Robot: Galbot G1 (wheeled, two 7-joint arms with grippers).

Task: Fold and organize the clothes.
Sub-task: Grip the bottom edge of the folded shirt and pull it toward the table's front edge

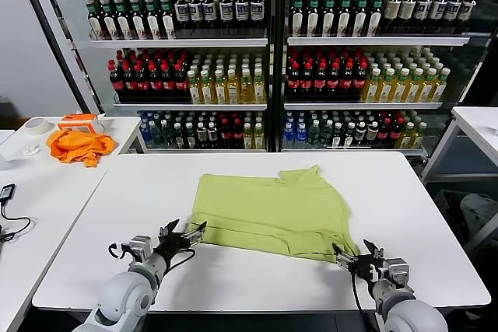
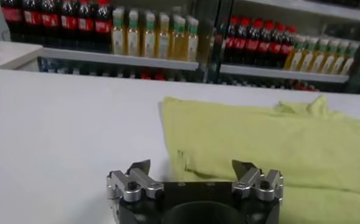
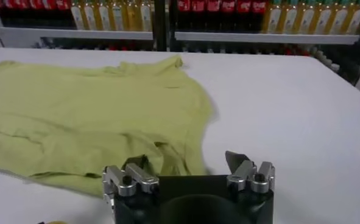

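From the head view the T-shirt (image 1: 268, 209) lies flat near the middle of the white table (image 1: 420, 192), its long axis running left to right, with its near hem facing the robot. The left gripper (image 1: 184, 235) sits low at the near left corner of that hem, fingers spread and pointing far and right toward the cloth, seemingly just at its edge; the right gripper (image 1: 352, 255) sits at the near right corner, also spread, its tips at or just over the fabric. Each arm is nearest its own corner, so a two-handed pinch of the near hem looks like the coming move. Both forearms reach in low from the near edge of the table. An orange cloth (image 1: 78, 145) lies well apart on a side table at far left. In the left wrist view the left gripper (image 2: 192, 167) stands apart with the shirt's corner (image 2: 180, 161) between and just beyond the tips, nothing clamped. In the right wrist view the right gripper (image 3: 186, 163) is likewise apart, the rumpled hem corner (image 3: 173, 155) lying between its fingers, not yet pinched.
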